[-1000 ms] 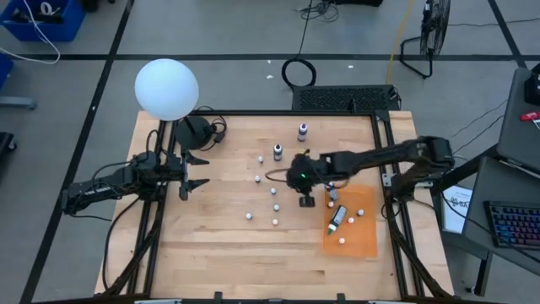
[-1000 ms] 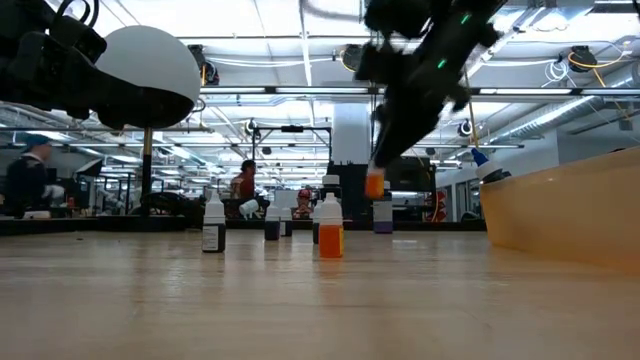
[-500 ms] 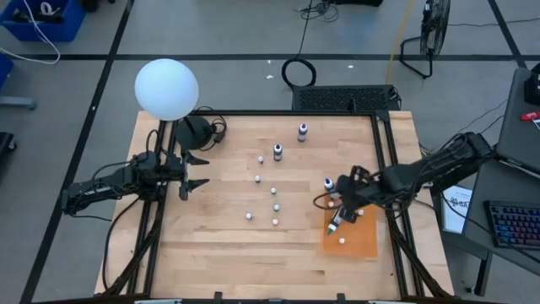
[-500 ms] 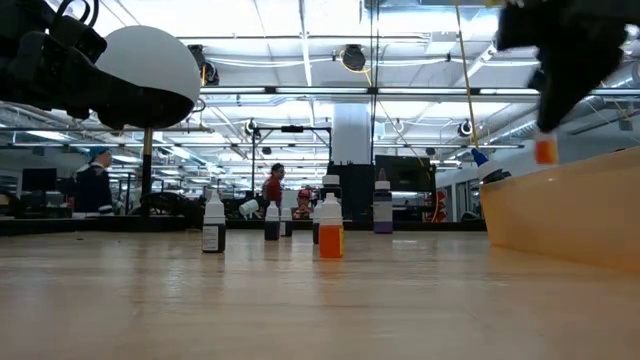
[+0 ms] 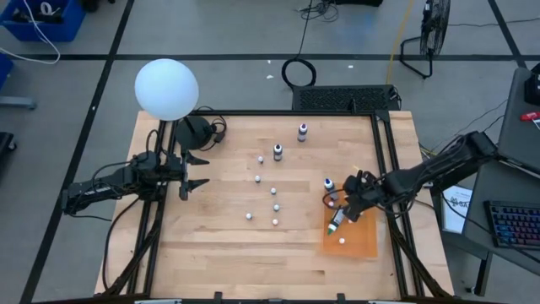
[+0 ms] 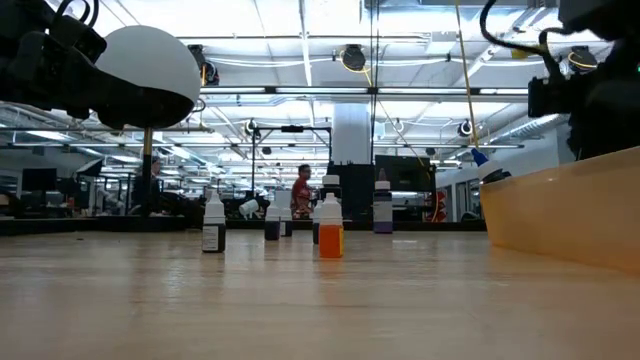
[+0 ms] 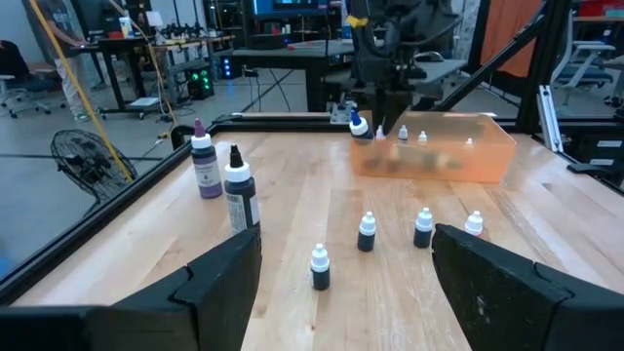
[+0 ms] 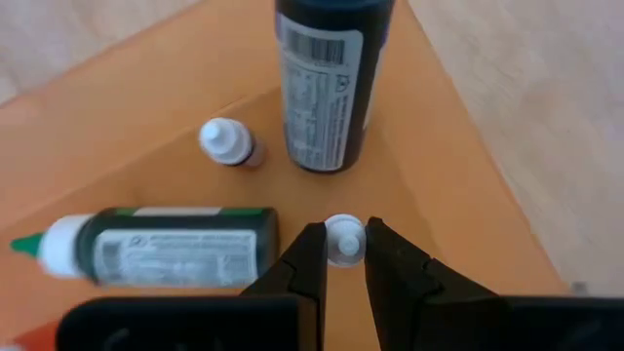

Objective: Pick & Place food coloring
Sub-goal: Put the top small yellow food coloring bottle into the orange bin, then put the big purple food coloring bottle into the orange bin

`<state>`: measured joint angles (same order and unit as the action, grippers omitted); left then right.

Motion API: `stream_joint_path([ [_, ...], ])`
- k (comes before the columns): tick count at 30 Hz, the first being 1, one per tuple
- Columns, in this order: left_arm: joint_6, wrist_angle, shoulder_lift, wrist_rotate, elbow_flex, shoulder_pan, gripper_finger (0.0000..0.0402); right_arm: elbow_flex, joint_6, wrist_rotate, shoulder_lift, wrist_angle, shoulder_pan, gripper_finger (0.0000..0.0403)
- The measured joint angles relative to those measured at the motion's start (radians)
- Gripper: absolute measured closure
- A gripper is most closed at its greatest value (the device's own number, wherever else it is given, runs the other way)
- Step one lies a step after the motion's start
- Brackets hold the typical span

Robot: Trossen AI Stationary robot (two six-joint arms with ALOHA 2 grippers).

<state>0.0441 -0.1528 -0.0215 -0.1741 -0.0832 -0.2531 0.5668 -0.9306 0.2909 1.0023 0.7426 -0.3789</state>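
Hovering over orange tray [image 5: 363,241] at worktop's [image 5: 219,245] right edge, right claw [image 8: 341,255] grips a small white-capped bottle [image 8: 342,239] w/ narrow fingers. Green-tipped bottle [image 8: 146,246] lies beside; dark bottle [image 8: 330,83] upright. Left claw [image 5: 192,171] waits open, left side.

pale wooden plank table [image 5: 211,245] | orange translucent rectangular tray [image 5: 364,241] at its right edge | two taller dark bottles with pale and purple tops [image 5: 278,152] toward the back | small white-capped bottles [image 5: 274,205] scattered mid-table
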Motion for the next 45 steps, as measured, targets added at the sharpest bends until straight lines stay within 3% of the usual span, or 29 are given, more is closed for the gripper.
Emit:
stream_joint_path([
  [11, 0.000, 0.000, 0.000, 0.000, 0.000, 0.000, 0.0103, -0.092, 0.079, 0.007, -0.002, -0.151, 0.053, 0.0362],
  [18, 0.000, 0.000, 0.000, 0.000, 0.000, 0.000, 0.0103, -0.096, 0.087, -0.001, 0.000, -0.196, 0.052, 0.0262],
  [22, 0.000, 0.000, 0.000, 0.000, 0.000, 0.000, 0.0103, -0.096, 0.086, -0.002, 0.000, -0.192, 0.052, 0.0233],
  [36, 0.000, 0.000, 0.000, 0.000, 0.000, 0.000, 0.0103, -0.096, 0.098, -0.058, -0.185, -0.203, 0.053, 0.0245],
  [41, 0.000, 0.000, 0.000, 0.000, 0.000, 0.000, 0.0103, -0.086, 0.350, -0.030, -0.261, -0.438, 0.074, 0.0246],
  [45, 0.000, 0.000, 0.000, 0.000, 0.000, 0.000, 0.0103, 0.016, 0.616, 0.108, -0.263, -0.568, 0.147, 0.0253],
])
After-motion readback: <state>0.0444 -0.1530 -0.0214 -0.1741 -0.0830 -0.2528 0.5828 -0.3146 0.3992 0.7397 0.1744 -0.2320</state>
